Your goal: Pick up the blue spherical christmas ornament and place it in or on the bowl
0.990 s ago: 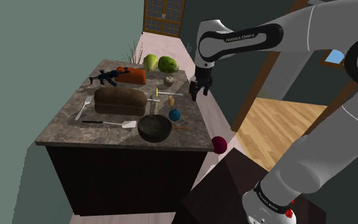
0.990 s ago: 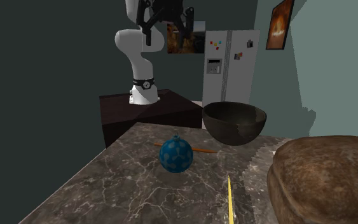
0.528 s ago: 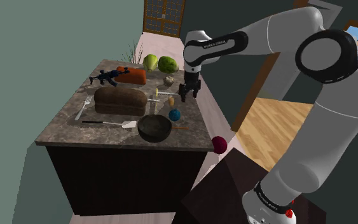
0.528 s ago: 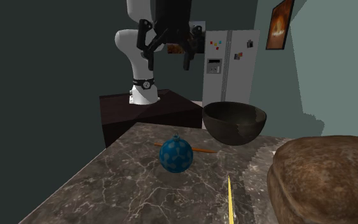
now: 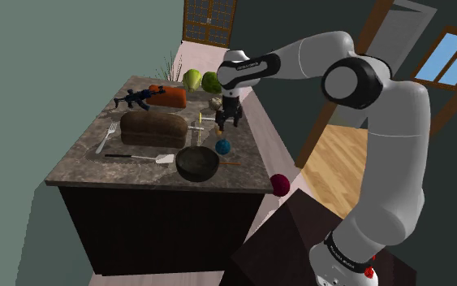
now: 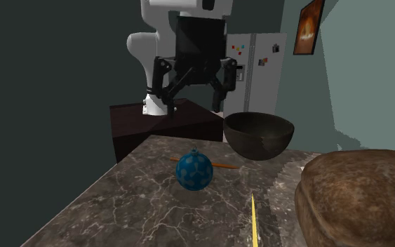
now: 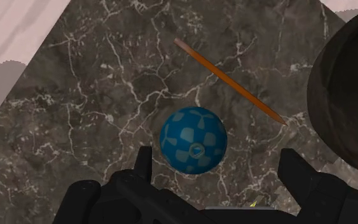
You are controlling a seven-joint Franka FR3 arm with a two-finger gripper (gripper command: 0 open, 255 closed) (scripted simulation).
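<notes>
**Open gripper over the ornament**

We see the gripper [image 6: 191, 102] hanging above the marble counter [image 6: 118, 203] with its jaws spread wide; they grasp nothing and touch nothing. In the wrist view the two fingers [image 7: 142, 164] stand well apart, and the blue ornament [image 7: 192, 140] lies on the stone below them, nearer one finger than the other and clear of both. The ornament sits near the counter's edge. An orange pencil [image 7: 228, 79] lies just beyond it, apart from it, one end close to the dark bowl [image 7: 346, 95]. In the second exterior view the bowl stands to the ornament's right, and a brown loaf [image 6: 357, 196] lies at that view's right edge.
</notes>
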